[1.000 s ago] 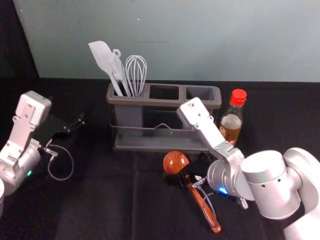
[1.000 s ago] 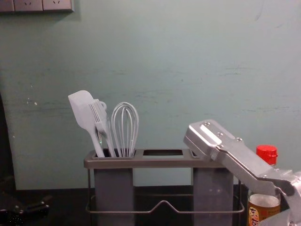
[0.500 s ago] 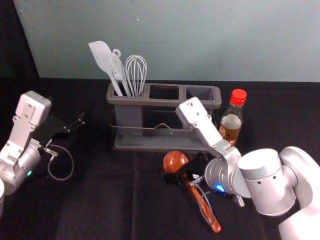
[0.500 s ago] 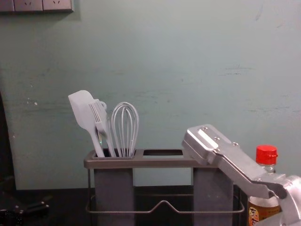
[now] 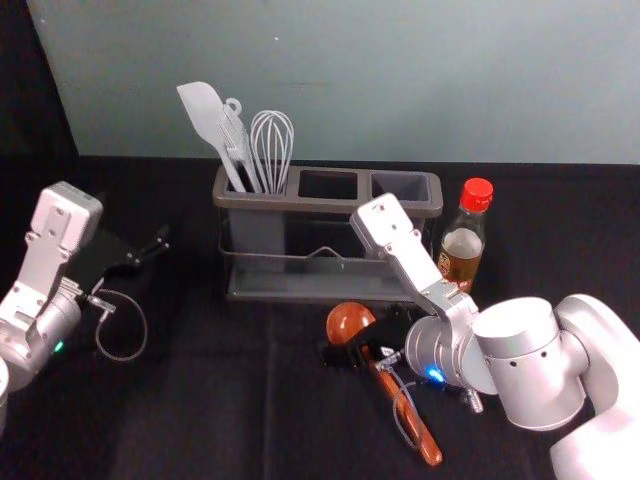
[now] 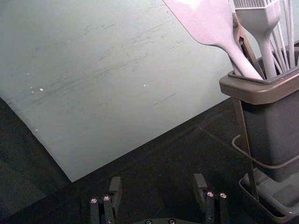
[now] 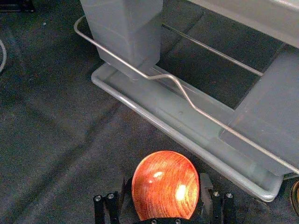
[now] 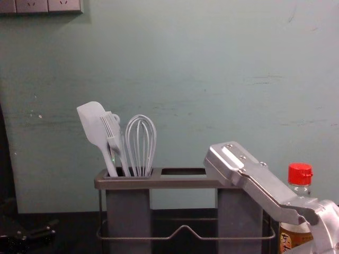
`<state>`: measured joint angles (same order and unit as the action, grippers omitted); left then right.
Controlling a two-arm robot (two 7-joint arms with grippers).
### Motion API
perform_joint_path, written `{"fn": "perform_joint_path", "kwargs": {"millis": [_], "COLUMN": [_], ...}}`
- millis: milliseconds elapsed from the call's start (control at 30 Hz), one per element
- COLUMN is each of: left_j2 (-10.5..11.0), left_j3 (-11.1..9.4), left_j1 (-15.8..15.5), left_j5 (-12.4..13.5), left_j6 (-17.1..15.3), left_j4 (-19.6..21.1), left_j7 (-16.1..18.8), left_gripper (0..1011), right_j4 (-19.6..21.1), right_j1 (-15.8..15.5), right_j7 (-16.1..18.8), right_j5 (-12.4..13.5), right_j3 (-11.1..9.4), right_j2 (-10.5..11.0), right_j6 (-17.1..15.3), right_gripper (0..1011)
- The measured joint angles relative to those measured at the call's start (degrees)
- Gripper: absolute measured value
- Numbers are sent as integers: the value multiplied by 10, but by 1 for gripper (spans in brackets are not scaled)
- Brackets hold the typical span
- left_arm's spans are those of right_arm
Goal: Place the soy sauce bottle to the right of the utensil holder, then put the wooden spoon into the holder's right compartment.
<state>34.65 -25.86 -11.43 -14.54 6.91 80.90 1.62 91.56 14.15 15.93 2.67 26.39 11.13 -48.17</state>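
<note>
One spoon (image 5: 350, 322) lies between right hand's (image 5: 362, 340) parted fingers; left hand (image 5: 145, 234) gapes empty left of holder (image 5: 320, 296).

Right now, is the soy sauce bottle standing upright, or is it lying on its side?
Upright. The bottle stands beside the holder's right end, with its red cap at the top.

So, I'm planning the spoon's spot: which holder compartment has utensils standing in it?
The left compartment, where the whisk and spatula stand; the middle one and right one look empty.
</note>
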Motion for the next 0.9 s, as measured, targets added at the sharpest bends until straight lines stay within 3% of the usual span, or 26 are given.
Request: {"fn": "perform_joint_path", "kwargs": {"millis": [233,467,600,900], "left_j2": [0,0,0,0], "left_j3": [0,0,0,0], "left_j1": [0,0,0,0], "left_j5": [0,0,0,0], "left_j6": [0,0,0,0], "left_j4": [0,0,0,0], "left_j7": [0,0,0,0], "left_gripper": [1005,1005,1005,1005], "right_j4": [-3,-5,1,76], "right_j1": [0,-3,-5,-20], "right_j7": [4,13,18,47], "right_j5": [-8,-16,-18,-22], "right_j3": [-2,-6,-9,-20], "right_j2": [-3,-5,-5,19], "right_j6": [3,4,3,-17], "right_gripper": [997,844,838,838]}}
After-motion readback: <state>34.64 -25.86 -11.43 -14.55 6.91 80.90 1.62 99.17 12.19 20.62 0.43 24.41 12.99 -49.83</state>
